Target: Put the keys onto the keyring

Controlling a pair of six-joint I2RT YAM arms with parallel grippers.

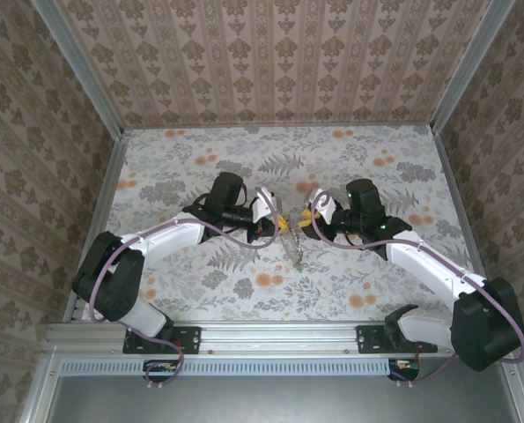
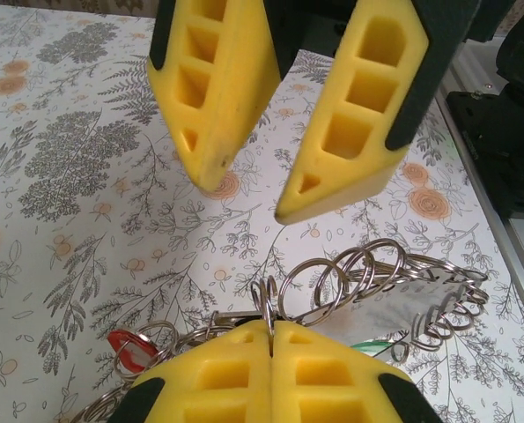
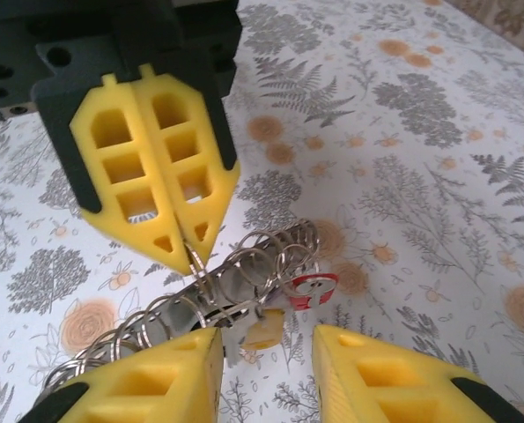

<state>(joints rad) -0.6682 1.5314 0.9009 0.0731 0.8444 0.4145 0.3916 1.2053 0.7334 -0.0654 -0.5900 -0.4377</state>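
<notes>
left end effector point(image 2: 270, 328) pressed together, pinching one wire loop of the keyring point(image 2: 350, 273), which sits between the two arms over the middle of the tabletop point(image 3: 438, 176). right end effector point(image 3: 266, 333) spread, holding nothing, just right of the loops. the red key point(image 3: 307, 289) and green key point(image 2: 374, 346) sit against the coil. the step looks like threading; next, the right should close on a key head.
</notes>
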